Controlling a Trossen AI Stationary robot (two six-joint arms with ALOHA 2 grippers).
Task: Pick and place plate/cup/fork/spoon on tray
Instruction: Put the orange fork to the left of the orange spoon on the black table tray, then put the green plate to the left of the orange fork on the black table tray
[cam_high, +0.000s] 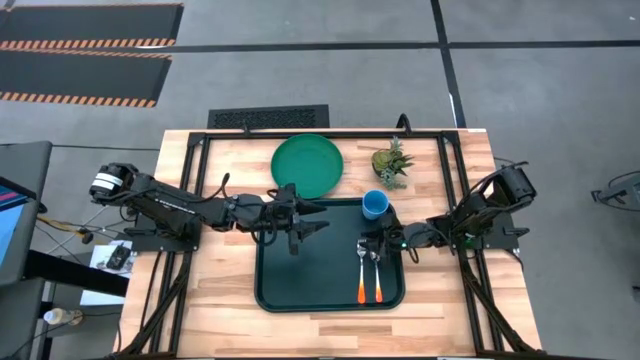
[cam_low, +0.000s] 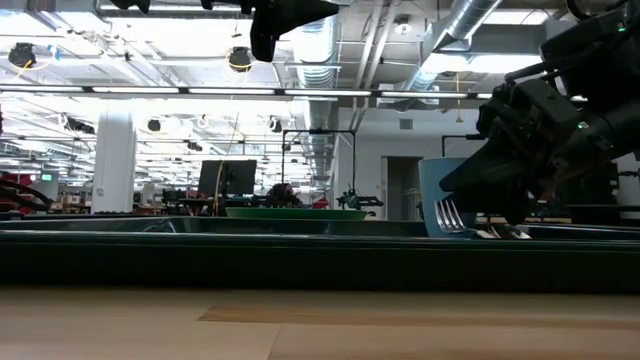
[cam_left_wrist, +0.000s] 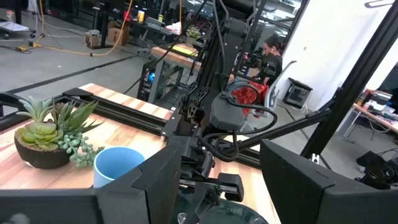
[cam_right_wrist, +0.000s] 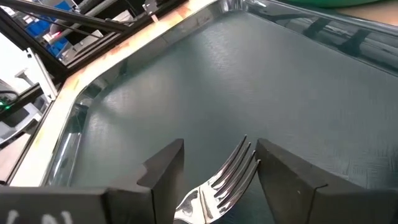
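The fork lies on the tray, its tines between the spread fingers of the right tool, apparently just released beside the spoon. The left tool, also open, hovers near the plate, probably next.

We see a potted succulent on the wooden table, a floor vent behind it, and striped mats beyond.

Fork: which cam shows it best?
High view: the whole fork lies in the tray, tines to handle. Right wrist shows only tines between the right end effector fingers; low, tines; left wrist, nothing.
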